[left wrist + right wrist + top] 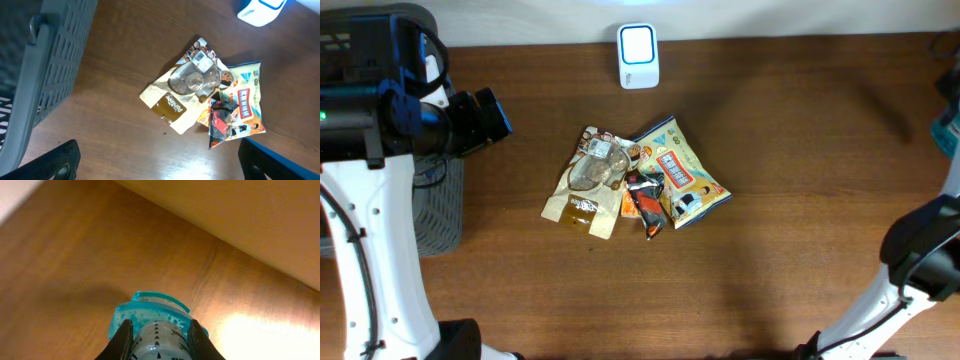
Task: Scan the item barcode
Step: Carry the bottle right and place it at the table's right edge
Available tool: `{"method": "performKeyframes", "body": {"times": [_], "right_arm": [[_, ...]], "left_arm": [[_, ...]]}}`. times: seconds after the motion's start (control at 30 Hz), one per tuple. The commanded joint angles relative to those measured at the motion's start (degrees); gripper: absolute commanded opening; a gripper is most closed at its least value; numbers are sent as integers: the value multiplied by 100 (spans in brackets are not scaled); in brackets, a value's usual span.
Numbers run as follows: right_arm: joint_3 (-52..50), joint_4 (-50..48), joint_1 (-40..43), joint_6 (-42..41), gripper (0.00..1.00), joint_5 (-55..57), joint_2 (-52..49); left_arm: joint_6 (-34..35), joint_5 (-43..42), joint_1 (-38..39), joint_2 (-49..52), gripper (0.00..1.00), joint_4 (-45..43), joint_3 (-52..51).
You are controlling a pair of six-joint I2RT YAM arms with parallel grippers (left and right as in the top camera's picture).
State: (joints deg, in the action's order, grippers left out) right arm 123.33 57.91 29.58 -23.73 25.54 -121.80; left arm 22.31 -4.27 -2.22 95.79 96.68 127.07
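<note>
A pile of snack packets lies mid-table: a brown pouch with a clear window [588, 180] [185, 85], a yellow and blue packet [685, 175] [245, 95] and a small red and black packet [645, 200] [222, 125]. The white barcode scanner [638, 56] [260, 10] stands at the far edge. My left gripper [485, 118] [160, 167] hangs open and empty, left of the pile. My right gripper [159, 335] is shut on a bottle with a teal cap [150, 312] [947, 133], at the table's far right edge.
A grey mesh basket [435, 210] [45, 60] stands at the table's left side, under and beside my left arm. Bare brown tabletop [800, 150] lies between the pile and the right arm.
</note>
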Motion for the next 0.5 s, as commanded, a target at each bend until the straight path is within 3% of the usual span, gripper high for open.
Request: {"method": "performKeyframes", "body": {"times": [0.0, 0.23, 0.27, 0.33, 0.37, 0.4, 0.43, 0.47], "right_arm": [[22, -103, 616, 96, 4, -361, -232], [22, -199, 1147, 81, 5, -841, -715], [22, -238, 1147, 81, 9, -841, -748], [22, -243, 1150, 85, 22, -839, -787], [22, -216, 1150, 83, 33, -841, -791], [24, -188, 1150, 83, 37, -841, -780], [26, -153, 1152, 83, 48, -839, -708], [52, -133, 1169, 81, 68, -844, -621]], "left_arm": [[57, 22, 20, -24, 99, 2, 9], [57, 22, 20, -24, 99, 2, 9], [57, 22, 20, -24, 99, 2, 9], [57, 22, 20, -24, 99, 2, 9], [57, 22, 20, -24, 99, 2, 9], [57, 22, 20, -24, 99, 2, 9], [57, 22, 20, -24, 99, 2, 9], [57, 22, 20, -24, 99, 2, 9]]}}
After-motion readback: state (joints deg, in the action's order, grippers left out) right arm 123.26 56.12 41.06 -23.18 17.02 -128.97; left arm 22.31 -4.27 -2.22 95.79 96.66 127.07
